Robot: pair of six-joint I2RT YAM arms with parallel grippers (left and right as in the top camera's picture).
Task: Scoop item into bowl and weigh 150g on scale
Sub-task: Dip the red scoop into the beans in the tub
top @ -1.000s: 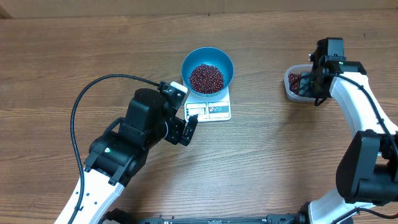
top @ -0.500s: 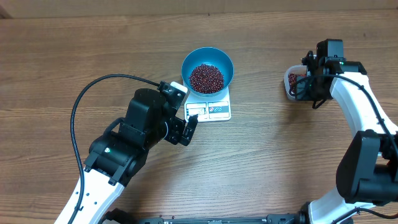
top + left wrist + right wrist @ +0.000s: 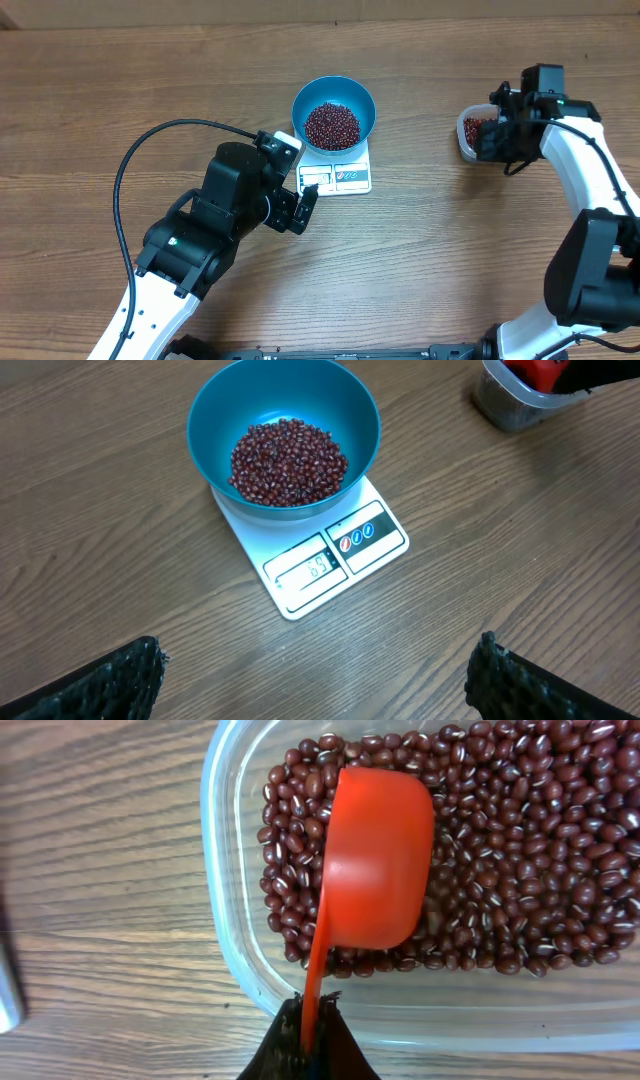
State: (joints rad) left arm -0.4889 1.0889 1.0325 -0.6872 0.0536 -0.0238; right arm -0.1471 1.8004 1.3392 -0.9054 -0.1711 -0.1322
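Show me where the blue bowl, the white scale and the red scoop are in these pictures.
blue bowl (image 3: 345,405), left wrist view, on its bare inner wall.
white scale (image 3: 335,558), left wrist view, on its front strip.
red scoop (image 3: 378,860), right wrist view, on its cup.

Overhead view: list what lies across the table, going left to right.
The black cable → blue bowl → clear tub.
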